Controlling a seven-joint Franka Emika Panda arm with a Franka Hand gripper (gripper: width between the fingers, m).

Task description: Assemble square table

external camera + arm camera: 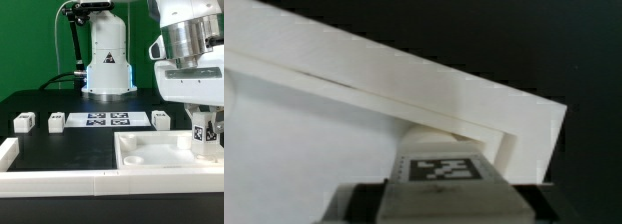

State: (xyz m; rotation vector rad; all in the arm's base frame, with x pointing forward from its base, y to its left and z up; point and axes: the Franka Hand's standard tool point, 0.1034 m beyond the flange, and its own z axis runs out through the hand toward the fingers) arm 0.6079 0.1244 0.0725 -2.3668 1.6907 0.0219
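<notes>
Holding a small white block-like plastic leg (203, 138) with a black-and-white tag upright in the claw (204, 122), jaws drawn narrow onto its sides. Hanging at a corner of the large white plastic square slab with a raised rim (150, 162), the corner toward the exterior view's right. From the wrist view, leg (446, 165) tucked close inside the angle of the rim (seated or just above, impossible to tell). Judged early in the job: no leg seen fixed to the slab, this one probably the first of four, not yet fastened. Left to do: three pieces on the black surface (70, 150), one loose leg (22, 123) and a second leg (56, 122) toward the exterior view's left, a third leg (161, 120) just behind the slab. Between them, the marker board (105, 120), lying flat. Along the front, long white border rails (50, 181), right up against the working corner. Nothing in the way except the raised rim itself, close on two sides.
</notes>
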